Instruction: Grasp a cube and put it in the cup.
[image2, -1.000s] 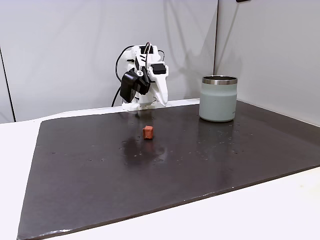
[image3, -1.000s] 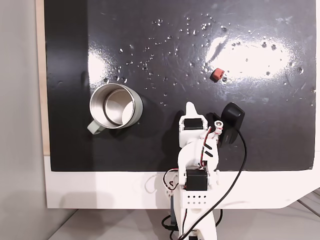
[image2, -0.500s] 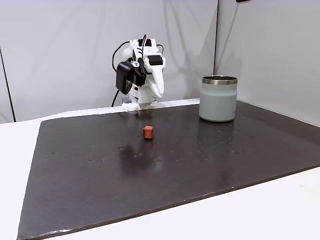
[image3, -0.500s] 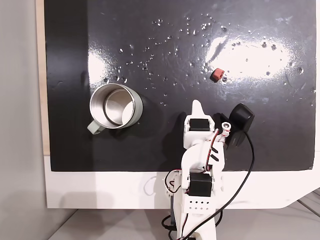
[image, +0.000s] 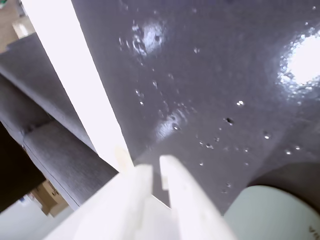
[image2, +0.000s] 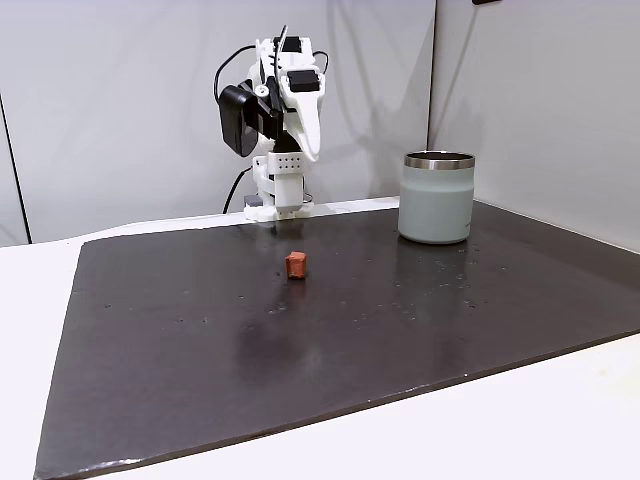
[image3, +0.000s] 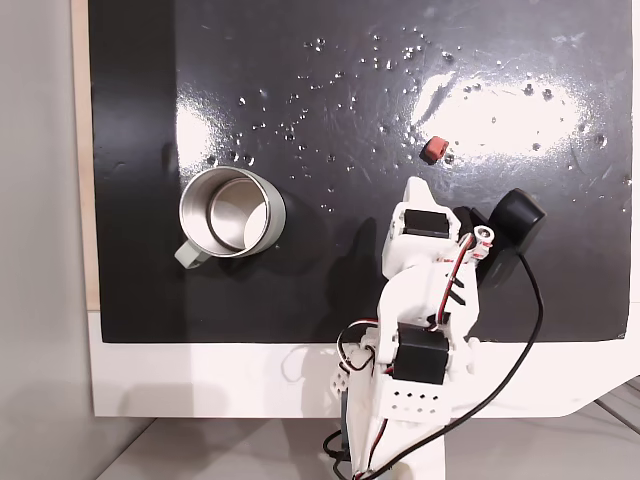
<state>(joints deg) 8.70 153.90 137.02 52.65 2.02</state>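
No readable text or logos anywhere afaict. Cube (image2: 296, 264) sits alone on the dark mat (image2: 300, 340) center-left in the side fixed view, upper right (image3: 433, 150) in the top-down one, just past the arm's tip; cup (image2: 437, 197) stands right of center in the side view, left-middle (image3: 230, 212) from above, well apart from the cube. Gripper (image: 156, 167) at the bottom of the wrist view has its fingers nearly together w/ just a thin slit, holding nothing, raised above the mat (image2: 305, 150).
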